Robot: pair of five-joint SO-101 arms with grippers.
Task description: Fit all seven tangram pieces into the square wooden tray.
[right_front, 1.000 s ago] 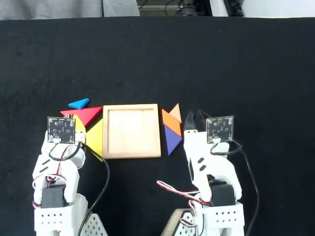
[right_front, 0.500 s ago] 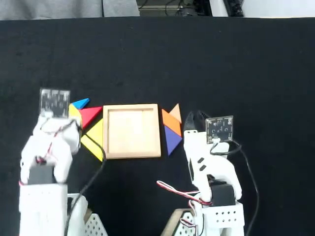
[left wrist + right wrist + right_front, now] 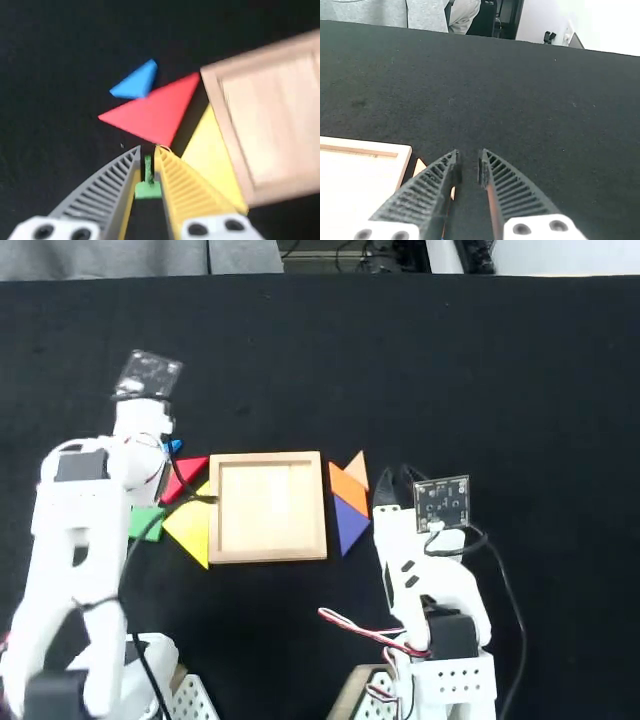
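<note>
The square wooden tray (image 3: 215, 508) lies empty at mid-table; it shows in the left wrist view as the tray (image 3: 260, 120). Left of it are a red triangle (image 3: 188, 474), a yellow triangle (image 3: 192, 527), a green piece (image 3: 146, 524) and a small blue triangle (image 3: 175, 446), half hidden by my raised left arm (image 3: 140, 455). My left gripper (image 3: 148, 150) is shut, its tips just short of the red triangle (image 3: 152, 112), with the green piece (image 3: 147, 189) showing through the slit behind them. Right of the tray lie orange pieces (image 3: 348, 485) and a purple piece (image 3: 348, 523). My right gripper (image 3: 468, 154) is slightly open beside them.
Black cloth covers the table (image 3: 450, 370), bare across the far half and at the right. Both arm bases stand at the near edge. A red triangle (image 3: 134, 82) and yellow triangle (image 3: 207, 150) lie close around the left fingertips.
My left arm has risen and swung toward the far side, uncovering the green piece left of the yellow triangle. The right arm and the pieces by it have not moved.
</note>
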